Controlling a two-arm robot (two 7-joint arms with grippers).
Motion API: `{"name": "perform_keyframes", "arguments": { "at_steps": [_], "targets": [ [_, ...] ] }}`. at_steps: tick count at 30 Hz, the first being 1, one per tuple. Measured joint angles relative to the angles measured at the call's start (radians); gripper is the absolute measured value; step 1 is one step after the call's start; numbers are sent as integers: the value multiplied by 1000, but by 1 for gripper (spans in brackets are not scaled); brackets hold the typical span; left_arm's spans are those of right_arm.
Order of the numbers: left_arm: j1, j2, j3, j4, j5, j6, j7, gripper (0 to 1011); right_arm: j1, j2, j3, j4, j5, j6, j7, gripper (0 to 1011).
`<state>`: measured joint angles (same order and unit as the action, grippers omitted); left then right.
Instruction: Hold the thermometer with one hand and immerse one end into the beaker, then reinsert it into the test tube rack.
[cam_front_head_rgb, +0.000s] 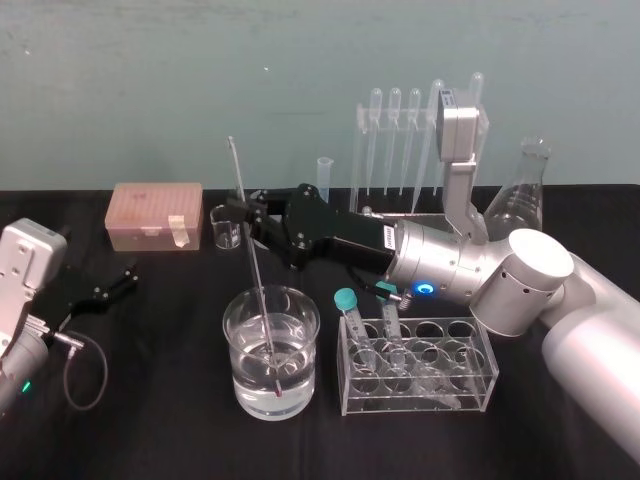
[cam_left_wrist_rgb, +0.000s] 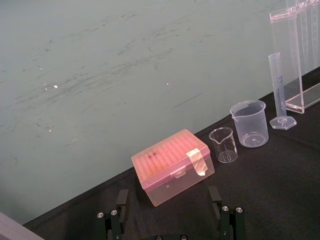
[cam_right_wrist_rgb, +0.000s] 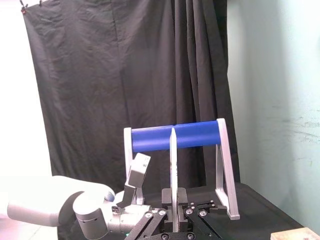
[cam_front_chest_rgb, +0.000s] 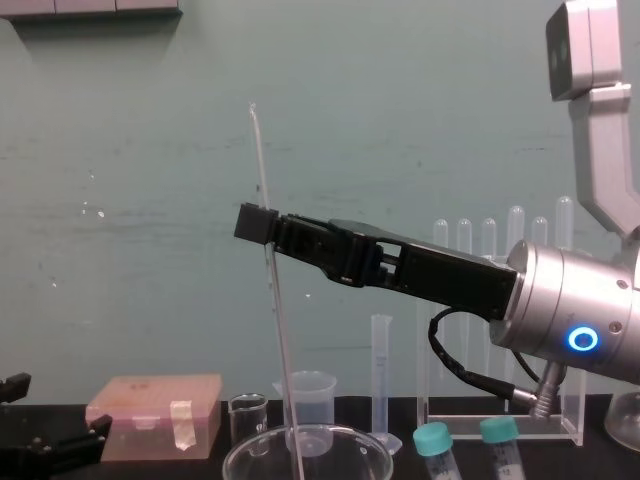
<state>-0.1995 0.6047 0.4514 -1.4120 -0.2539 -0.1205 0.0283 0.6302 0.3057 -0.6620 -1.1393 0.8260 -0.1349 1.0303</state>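
The thermometer (cam_front_head_rgb: 252, 262) is a long thin glass rod, tilted, with its lower end in the water of the wide glass beaker (cam_front_head_rgb: 240, 325) at the table's front centre. My right gripper (cam_front_head_rgb: 250, 218) is shut on the rod's upper part, well above the beaker rim; in the chest view this gripper (cam_front_chest_rgb: 265, 240) clamps the thermometer (cam_front_chest_rgb: 262, 170) above the beaker (cam_front_chest_rgb: 245, 455). The right wrist view has the thermometer (cam_right_wrist_rgb: 173, 160) rising from between the jaws. The test tube rack (cam_front_head_rgb: 400, 215), a tall clear frame hung with pipettes, stands at the back right. My left gripper (cam_front_head_rgb: 125, 276) is parked open at the left, its fingers (cam_left_wrist_rgb: 121, 205) spread.
A pink tip box (cam_front_head_rgb: 156, 216), a tiny glass beaker (cam_front_head_rgb: 226, 228), a plastic spouted beaker (cam_left_wrist_rgb: 249, 123) and a graduated cylinder (cam_left_wrist_rgb: 278, 90) line the back. A low clear rack (cam_front_head_rgb: 470, 385) with teal-capped tubes sits right of the beaker. A conical flask (cam_front_head_rgb: 522, 195) stands at the far right.
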Motion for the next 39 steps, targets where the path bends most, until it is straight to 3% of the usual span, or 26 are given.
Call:
{"name": "perform_keyframes", "arguments": {
  "at_steps": [39],
  "targets": [
    [0,0,0,0,0,0,0,1008,-5,11,-4,-14,-7,-2,3,56]
  ]
}}
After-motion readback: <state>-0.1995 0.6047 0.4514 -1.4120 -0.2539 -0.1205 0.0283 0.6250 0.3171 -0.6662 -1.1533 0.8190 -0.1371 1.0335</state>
